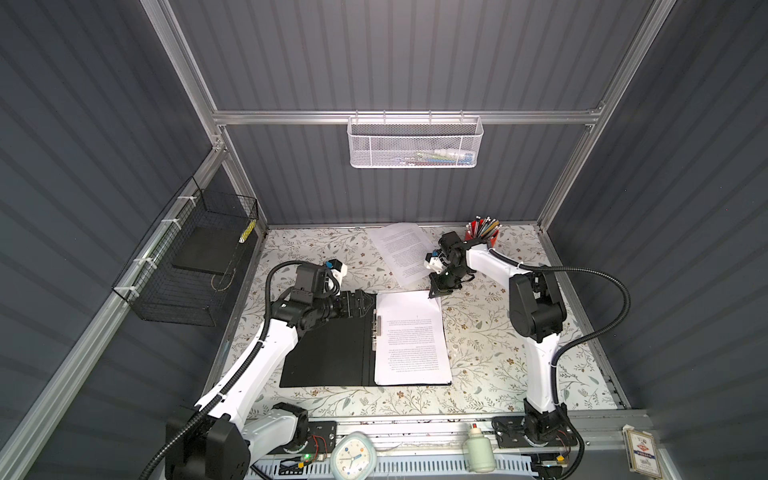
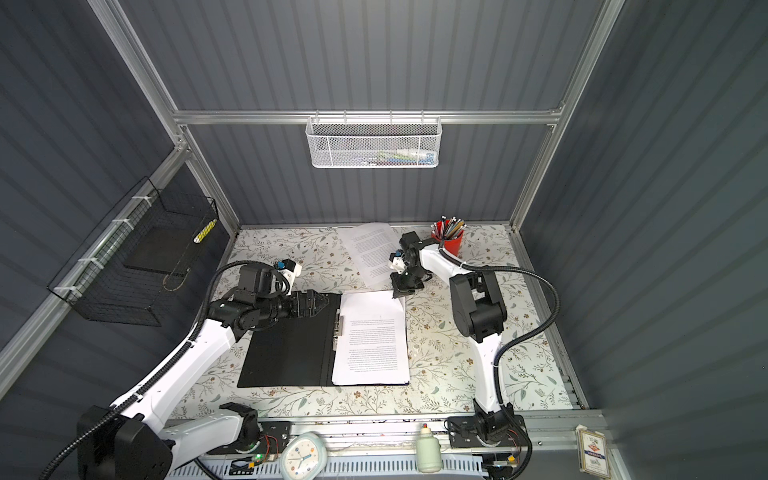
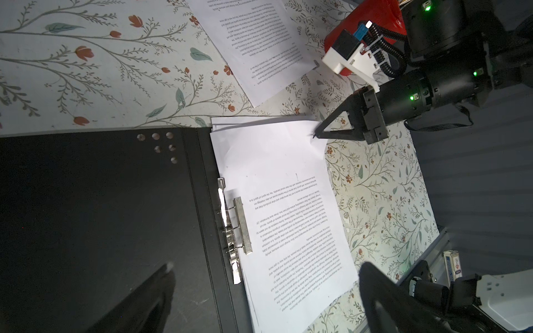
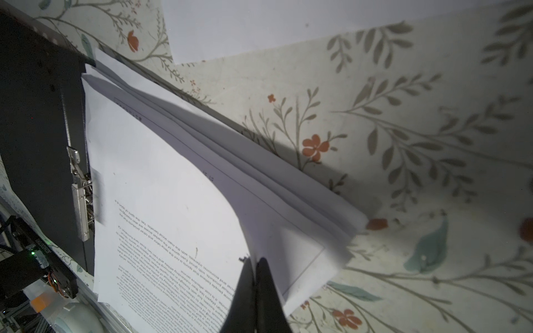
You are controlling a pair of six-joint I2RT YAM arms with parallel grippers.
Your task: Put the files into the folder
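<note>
On the desk (image 1: 498, 353) I find the folder (image 1: 324, 353) open, sheets (image 1: 411, 345) stacked on its right half. Right pincer (image 1: 431, 295) pinches the top sheet's (image 4: 173, 201) far corner; left pincer (image 1: 369, 306) gapes, empty. One loose sheet (image 1: 399, 249) behind is not yet filed.

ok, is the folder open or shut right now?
Open, lying flat: the folder shows its black inside facing up, the metal clip exposed at the spine, the sheets stacked on one half.

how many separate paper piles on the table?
2. One stack lies on the right half of the open folder, a far corner pinched in the right hand. Another pile lies behind it, near the red pencil cup. Sheet counts within each are hidden.
</note>
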